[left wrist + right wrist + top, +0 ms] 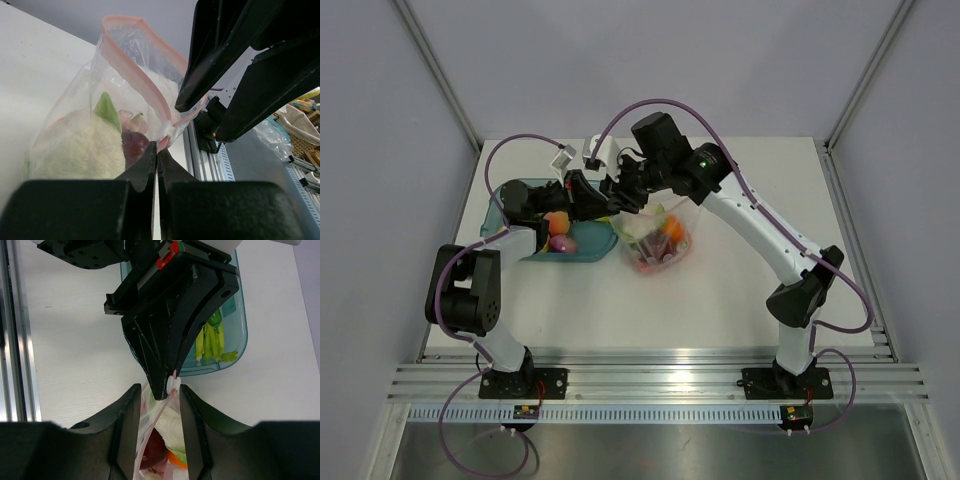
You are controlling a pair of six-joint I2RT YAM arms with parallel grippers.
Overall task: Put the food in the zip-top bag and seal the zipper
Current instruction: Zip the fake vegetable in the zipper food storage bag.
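Observation:
The zip-top bag (658, 243) lies mid-table, holding white cauliflower (80, 147), a dark red piece (134, 145) and an orange ball (176, 460). Its pink-red zipper (131, 70) runs along the upper edge, with a small white slider (173, 385) at the near end. My left gripper (157, 151) is shut on that zipper end; it also shows in the top view (616, 207). My right gripper (159, 396) is open, with one finger on each side of the bag's mouth right by the left fingertips; it also shows in the top view (632, 198).
A teal tray (520, 197) stands left of the bag under my left arm, with an orange ball (557, 222) and a pink-purple piece (563, 243) in it. Green bean pods (212, 340) lie in the tray's right end. Metal rails (650, 375) line the near edge.

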